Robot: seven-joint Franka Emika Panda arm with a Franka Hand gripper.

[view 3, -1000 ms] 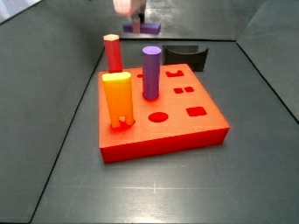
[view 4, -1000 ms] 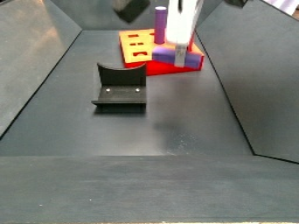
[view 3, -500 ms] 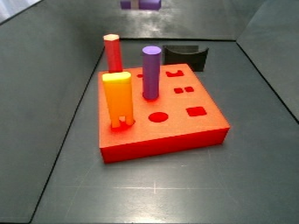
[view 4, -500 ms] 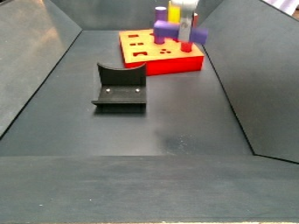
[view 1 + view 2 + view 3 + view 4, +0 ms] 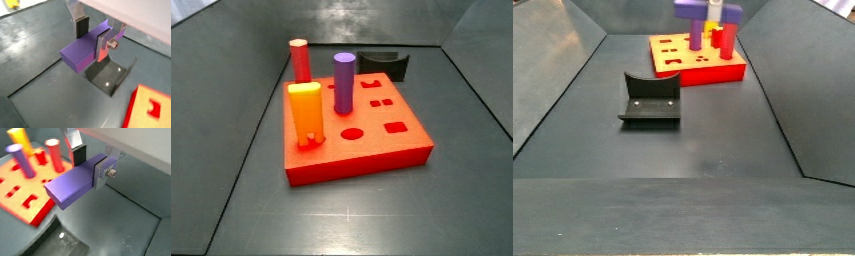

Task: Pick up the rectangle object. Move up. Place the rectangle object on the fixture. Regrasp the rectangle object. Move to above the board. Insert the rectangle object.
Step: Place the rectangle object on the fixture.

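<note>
With the gripper (image 5: 94, 36) high above the counter (image 5: 372, 215), jaws clamped on the rectangle object (image 5: 75, 184), carry it level toward the fixture (image 5: 651, 100) and lower it squarely into the notch

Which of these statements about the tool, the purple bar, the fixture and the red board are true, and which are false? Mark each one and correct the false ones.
1. The tool grips the rectangle object between its fingers. True.
2. The rectangle object lies in the notch of the fixture. False: the fixture is bare; the bar is held in the air.
3. Three pegs stand on the board. True: a red one, a yellow-orange one and a purple cylinder.
4. The fixture stands on top of the board. False: it stands on the floor, apart from the board.
5. The tool is open. False: its fingers are clamped on the bar.
</note>
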